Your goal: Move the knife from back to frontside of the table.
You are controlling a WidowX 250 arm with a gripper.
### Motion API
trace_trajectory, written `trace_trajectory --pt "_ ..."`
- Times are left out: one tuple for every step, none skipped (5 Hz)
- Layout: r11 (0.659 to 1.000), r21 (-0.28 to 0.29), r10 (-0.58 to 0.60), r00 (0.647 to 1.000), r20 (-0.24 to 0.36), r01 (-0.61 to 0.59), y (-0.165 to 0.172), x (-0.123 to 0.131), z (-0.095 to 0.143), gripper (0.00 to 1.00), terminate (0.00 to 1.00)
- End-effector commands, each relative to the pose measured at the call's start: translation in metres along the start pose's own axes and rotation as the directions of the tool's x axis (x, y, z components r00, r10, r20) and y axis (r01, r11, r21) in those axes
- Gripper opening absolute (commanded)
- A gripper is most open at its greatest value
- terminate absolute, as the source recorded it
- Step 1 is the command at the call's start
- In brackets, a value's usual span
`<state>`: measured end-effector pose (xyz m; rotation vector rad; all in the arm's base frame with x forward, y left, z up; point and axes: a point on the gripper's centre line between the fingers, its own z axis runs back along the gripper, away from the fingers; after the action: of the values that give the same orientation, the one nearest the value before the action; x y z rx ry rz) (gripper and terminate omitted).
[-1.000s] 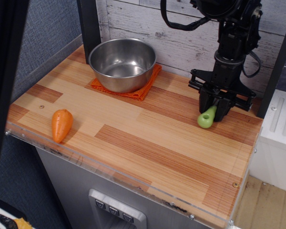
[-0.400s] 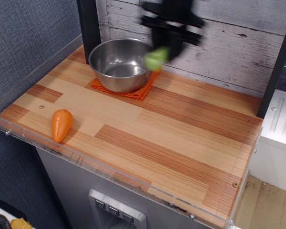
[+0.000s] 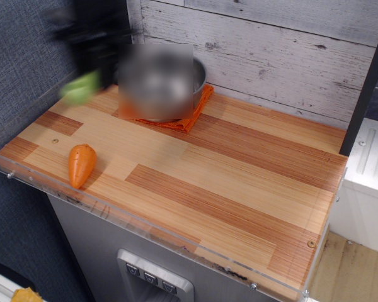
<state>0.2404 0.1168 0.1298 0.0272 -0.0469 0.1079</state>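
Observation:
The knife shows only as a motion-blurred lime-green handle [image 3: 80,88], held in the air above the table's back left corner; its grey head is hidden. My gripper [image 3: 90,68] is a dark blur just above the handle and is shut on the knife. The table [image 3: 239,170] is a striped light and reddish-brown wooden plank top with a clear acrylic rim [image 3: 145,217] along the front.
A steel bowl [image 3: 160,82], blurred here, stands on an orange cloth [image 3: 192,116] at the back, just right of the gripper. An orange carrot [image 3: 81,165] lies near the front left. A dark post [image 3: 365,88] stands at the right. A grey wall borders the left.
My gripper has lifted the knife from the back right of the table and swept it left past the bowl to above the back left corner.

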Motion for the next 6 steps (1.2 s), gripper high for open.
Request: trace_trajectory --pt "0.996 0.048 0.08 0.997 0.006 -0.08 0.062 -0.032 -0.021 0.0 0.0" --pt "0.995 0.057 0.076 0.997 0.027 -0.078 0.076 -0.022 -0.033 0.0 0.0" --pt "0.998 0.066 0.01 0.999 0.046 -0.013 0.071 0.004 -0.041 0.0 0.0" --pt "0.993 0.1 -0.077 0.995 0.062 0.071 0.063 0.026 -0.045 0.0 0.0" --pt "0.984 0.127 -0.142 0.984 0.112 0.128 0.064 0.04 -0.049 0.0 0.0" --pt "0.977 0.136 -0.182 0.977 0.112 0.166 0.064 0.05 -0.061 0.0 0.0"
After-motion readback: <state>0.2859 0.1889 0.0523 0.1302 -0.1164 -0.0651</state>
